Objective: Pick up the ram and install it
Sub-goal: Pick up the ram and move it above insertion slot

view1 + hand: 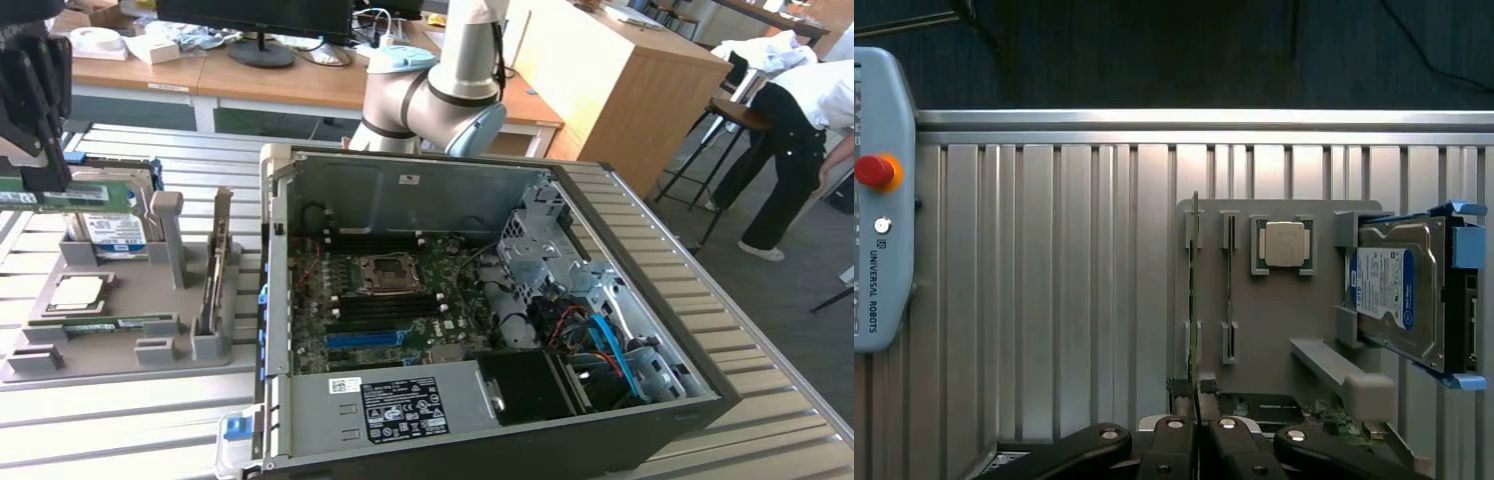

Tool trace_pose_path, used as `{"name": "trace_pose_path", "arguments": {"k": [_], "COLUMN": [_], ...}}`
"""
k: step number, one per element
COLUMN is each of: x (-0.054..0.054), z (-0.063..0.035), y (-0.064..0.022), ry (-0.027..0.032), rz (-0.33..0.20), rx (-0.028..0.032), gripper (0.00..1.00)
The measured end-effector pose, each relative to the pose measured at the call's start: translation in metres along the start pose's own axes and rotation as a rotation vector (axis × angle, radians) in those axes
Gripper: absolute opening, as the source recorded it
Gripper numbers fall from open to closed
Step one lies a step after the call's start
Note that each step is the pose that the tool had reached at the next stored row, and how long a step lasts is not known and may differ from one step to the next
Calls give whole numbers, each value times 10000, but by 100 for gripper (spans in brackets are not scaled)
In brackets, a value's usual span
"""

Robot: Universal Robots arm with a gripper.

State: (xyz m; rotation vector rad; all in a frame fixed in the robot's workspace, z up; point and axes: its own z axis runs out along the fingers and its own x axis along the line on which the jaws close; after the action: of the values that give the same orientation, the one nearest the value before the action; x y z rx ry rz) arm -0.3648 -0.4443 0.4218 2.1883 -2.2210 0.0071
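My gripper is clamped shut on one ram, holding it level above the grey tray. The tray sits by the slatted table's edge at the exterior view's left. In the wrist view the stick runs edge-on between my fingers. The tray carries one hard drive at its far edge, one processor chip, and one more green stick upright on its long edge in holders near its front edge. Further right stands one open computer case with one blue slot strip inside.
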Motion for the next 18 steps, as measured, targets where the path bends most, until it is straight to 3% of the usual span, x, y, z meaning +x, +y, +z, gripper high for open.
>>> {"name": "trace_pose_path", "arguments": {"k": [9, 18], "x": [0, -4], "z": [-8, -11], "y": [-36, -294], "ry": [0, 0], "rz": [0, -1], "rx": [0, 1], "gripper": [11, 11]}}
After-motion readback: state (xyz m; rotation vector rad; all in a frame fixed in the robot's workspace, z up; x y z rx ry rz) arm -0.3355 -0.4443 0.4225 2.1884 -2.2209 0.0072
